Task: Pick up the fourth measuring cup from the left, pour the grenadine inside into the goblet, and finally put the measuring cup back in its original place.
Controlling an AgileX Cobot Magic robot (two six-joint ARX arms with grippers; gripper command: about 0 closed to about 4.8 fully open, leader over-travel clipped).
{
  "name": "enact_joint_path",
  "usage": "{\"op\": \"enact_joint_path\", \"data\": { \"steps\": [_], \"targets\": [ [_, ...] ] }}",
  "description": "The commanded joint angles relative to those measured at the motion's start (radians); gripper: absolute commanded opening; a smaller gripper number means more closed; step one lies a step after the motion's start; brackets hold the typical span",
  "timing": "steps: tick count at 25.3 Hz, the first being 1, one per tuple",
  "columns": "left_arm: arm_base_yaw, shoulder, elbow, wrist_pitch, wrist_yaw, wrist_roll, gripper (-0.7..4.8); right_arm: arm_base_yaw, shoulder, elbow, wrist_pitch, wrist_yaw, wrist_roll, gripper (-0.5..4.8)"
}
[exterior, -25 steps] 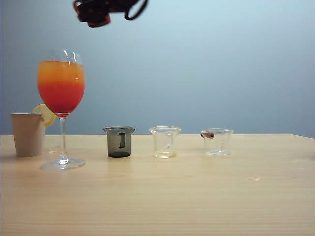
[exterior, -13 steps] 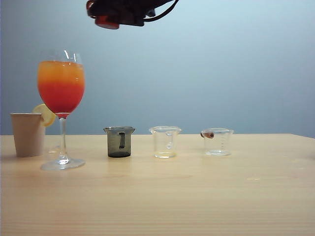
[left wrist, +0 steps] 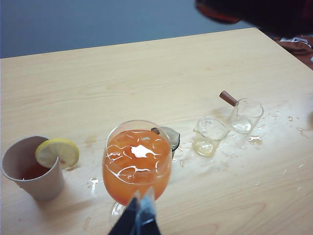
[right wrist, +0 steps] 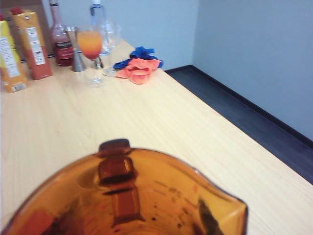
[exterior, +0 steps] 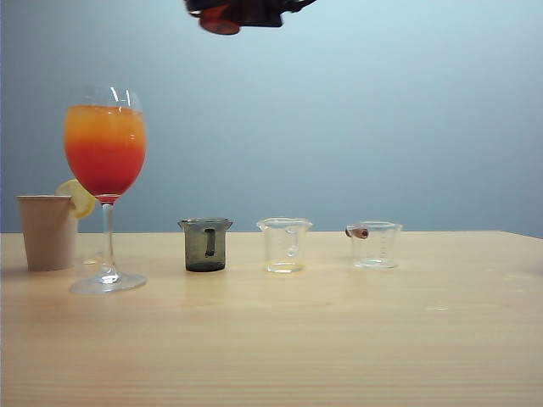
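Amber fourth measuring cup (right wrist: 127, 196) held high by right gripper (exterior: 233, 13), jaws clamped around it, right of goblet (exterior: 105, 186). Left gripper (left wrist: 138, 220) seen just above goblet, fingertips pressed together, nothing pinched.

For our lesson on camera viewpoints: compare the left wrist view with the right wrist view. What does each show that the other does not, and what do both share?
Only the left wrist view: a paper cup with a lemon slice, two clear measuring cups, spilled drops, and the left gripper shut.

Only the right wrist view: juice cartons, bottles, cloths.

Both: the wooden table, the amber measuring cup held in the right gripper, and an orange drink in a stemmed glass.
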Motion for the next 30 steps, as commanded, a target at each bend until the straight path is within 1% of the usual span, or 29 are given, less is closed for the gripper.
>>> {"op": "enact_joint_path", "data": {
  "steps": [1,3,5,7,8,12,15,17,20,25,30],
  "targets": [
    [0.001,-0.002,0.003,0.006,0.004,0.000,-0.04,-0.017,-0.037,-0.019,-0.005,0.001,-0.003,1.60],
    [0.001,-0.002,0.003,0.006,0.004,0.000,-0.04,-0.028,-0.068,-0.070,0.019,0.007,-0.003,1.55],
    [0.001,-0.002,0.003,0.005,0.004,0.000,-0.04,-0.054,-0.141,-0.200,0.092,0.031,0.004,1.56],
    [0.001,-0.002,0.003,0.005,0.004,0.000,-0.04,-0.065,-0.192,-0.286,0.146,0.058,0.011,1.56],
    [0.001,-0.002,0.003,0.006,0.004,0.000,-0.04,-0.081,-0.248,-0.370,0.179,0.098,0.017,1.56],
    [0.001,-0.002,0.003,0.006,0.004,0.000,-0.04,-0.112,-0.364,-0.537,0.235,0.199,0.031,1.57],
    [0.001,-0.002,0.003,0.006,0.004,0.000,-0.04,-0.132,-0.473,-0.690,0.310,0.307,0.037,1.57],
    [0.001,-0.002,0.003,0.006,0.004,0.000,-0.04,-0.143,-0.542,-0.791,0.358,0.375,0.062,1.57],
    [0.001,-0.002,0.003,0.006,0.004,0.000,-0.04,-0.164,-0.629,-0.932,0.429,0.448,0.105,1.57],
    [0.001,-0.002,0.003,0.006,0.004,0.000,-0.04,-0.199,-0.725,-1.128,0.526,0.554,0.135,1.57],
    [0.001,-0.002,0.003,0.006,0.004,0.000,-0.04,-0.213,-0.731,-1.247,0.622,0.647,0.138,1.56]
  ]
}}
